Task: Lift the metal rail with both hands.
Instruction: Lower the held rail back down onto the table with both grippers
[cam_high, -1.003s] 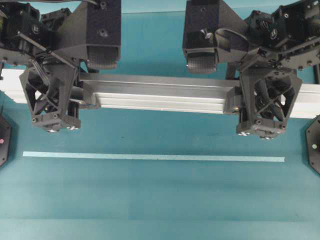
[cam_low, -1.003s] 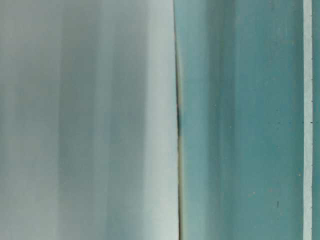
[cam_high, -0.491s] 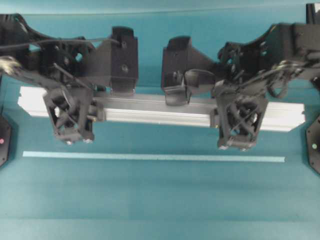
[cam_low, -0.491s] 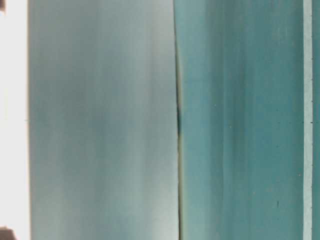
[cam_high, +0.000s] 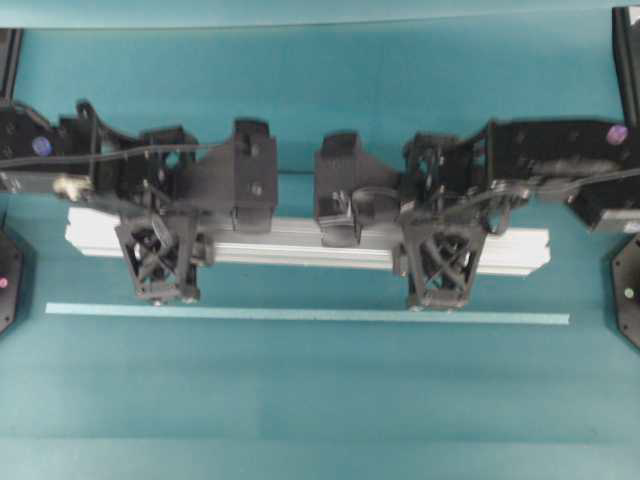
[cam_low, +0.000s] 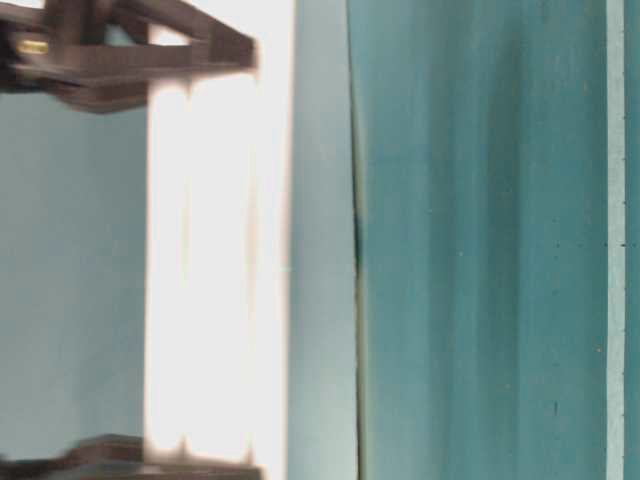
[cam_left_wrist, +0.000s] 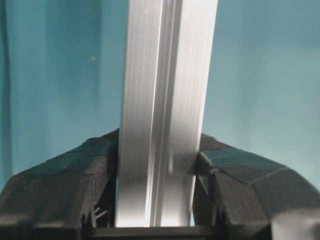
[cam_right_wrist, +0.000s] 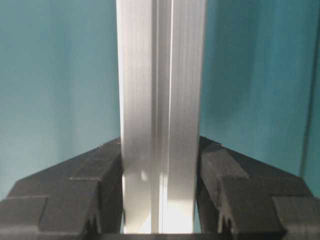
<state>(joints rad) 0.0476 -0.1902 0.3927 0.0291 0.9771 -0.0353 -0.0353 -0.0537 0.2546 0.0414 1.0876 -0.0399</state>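
The metal rail (cam_high: 300, 243), pinched between both grippers' closed fingers, left gripper (cam_high: 160, 262) and right gripper (cam_high: 437, 268), now sits lower than a second ago; the lift looks undone.

Light is even from above; in the table-level view the metal rail (cam_low: 215, 260) is overexposed and blurred.
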